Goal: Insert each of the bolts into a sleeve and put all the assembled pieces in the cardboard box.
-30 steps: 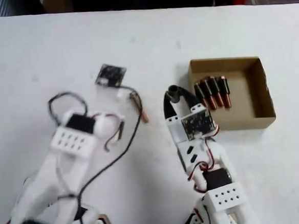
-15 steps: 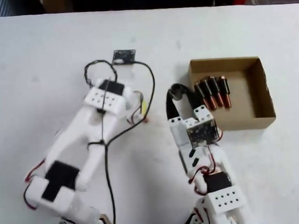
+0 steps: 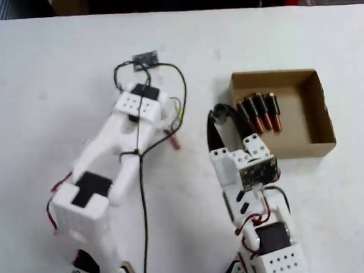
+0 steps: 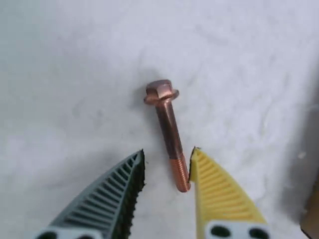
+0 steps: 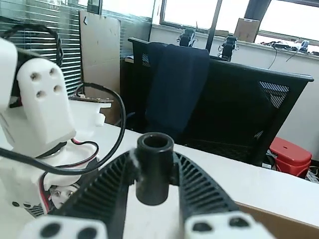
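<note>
Within the last second the left arm had swung out across the table (image 3: 51, 58) and brought the left gripper (image 4: 168, 153) down over the last loose bolt (image 4: 167, 124), which had not moved and lay flat on the white surface beside the box. The grey and yellow fingers were spread to either side of the bolt's threaded end; the yellow one seemed to brush the shank, though that was hard to be sure of. The right arm had drawn back a little toward its base, and the right gripper (image 5: 155, 167) kept the black sleeve (image 5: 155, 172) pinched upright, bore facing up, just outside the box. That probably meant the bolt pickup was about to happen, with the insertion to follow. The cardboard box (image 3: 298, 148) already held four assembled pieces (image 3: 260, 113), lying side by side in a row in the part of it nearest the sleeve.
</note>
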### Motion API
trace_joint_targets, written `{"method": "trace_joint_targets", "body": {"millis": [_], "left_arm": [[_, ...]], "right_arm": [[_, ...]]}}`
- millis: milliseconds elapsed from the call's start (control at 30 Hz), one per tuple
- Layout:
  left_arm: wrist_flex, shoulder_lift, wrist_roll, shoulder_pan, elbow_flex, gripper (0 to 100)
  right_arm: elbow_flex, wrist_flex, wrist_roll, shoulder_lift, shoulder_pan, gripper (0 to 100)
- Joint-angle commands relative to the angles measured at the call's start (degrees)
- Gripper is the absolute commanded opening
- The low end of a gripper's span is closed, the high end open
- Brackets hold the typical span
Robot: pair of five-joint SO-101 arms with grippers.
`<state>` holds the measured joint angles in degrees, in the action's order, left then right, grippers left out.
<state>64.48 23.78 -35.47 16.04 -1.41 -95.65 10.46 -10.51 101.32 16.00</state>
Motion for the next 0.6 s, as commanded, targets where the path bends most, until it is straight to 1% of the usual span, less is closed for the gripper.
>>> {"method": "trace_joint_targets", "body": {"millis": [0, 200, 333, 567], "left_arm": [[-1.1, 0.6, -1.1, -2.0, -4.3, 18], [-1.1, 4.5, -1.2, -3.0, -6.9, 18], [-1.1, 7.9, -3.6, -3.0, -8.9, 18], [-1.1, 12.5, -4.0, -3.0, -12.7, 18]], "right_arm": [[-1.1, -1.6, 3.6, 1.8, -3.0, 1.6], [-1.2, -1.5, 7.6, 1.8, -4.8, 1.6], [-1.2, 0.5, 7.6, 1.8, -4.4, 1.6], [-1.2, 0.9, 7.2, 1.8, -4.4, 1.7]]}}
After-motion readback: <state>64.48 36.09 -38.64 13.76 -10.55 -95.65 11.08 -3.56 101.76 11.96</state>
